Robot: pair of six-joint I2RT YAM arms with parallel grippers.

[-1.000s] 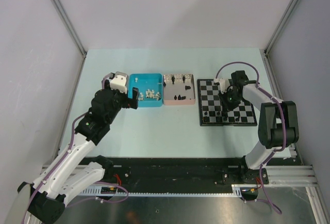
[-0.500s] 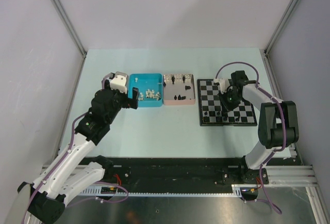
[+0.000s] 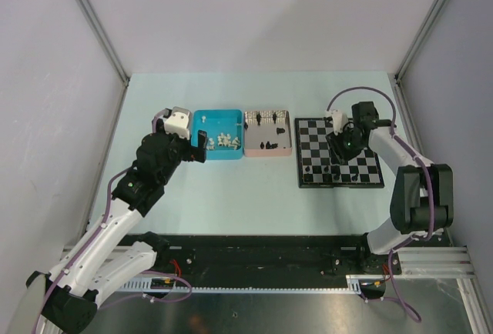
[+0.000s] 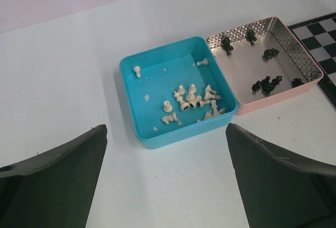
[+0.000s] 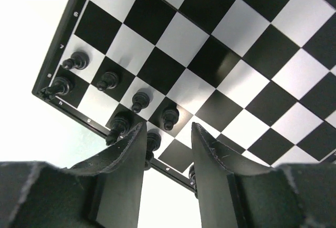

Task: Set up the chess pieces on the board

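The board [image 3: 312, 130] lies at the right, with several black chess pieces [image 3: 331, 170] along its near edge. In the right wrist view they stand in two rows at the board's [image 5: 252, 39] edge, among them pawns [image 5: 139, 101]. My right gripper [image 3: 344, 145] hovers over that edge. It is open and empty [image 5: 168, 133], with a black piece [image 5: 169, 116] just beyond the fingertips. My left gripper [image 3: 199, 147] is open and empty [image 4: 165, 186], just left of the blue tray. White pieces [image 4: 191, 99] lie in the blue tray [image 4: 173, 138]. Black pieces [image 4: 265, 83] lie in the pink tray [image 4: 244, 62].
The blue tray [image 3: 218, 112] and the pink tray [image 3: 268, 153] sit side by side at mid-table, left of the board. Grey walls and metal frame posts enclose the table on three sides.
My right arm's wrist and elbow have shifted a little to the right, with the gripper still over the board. The left arm has not moved.
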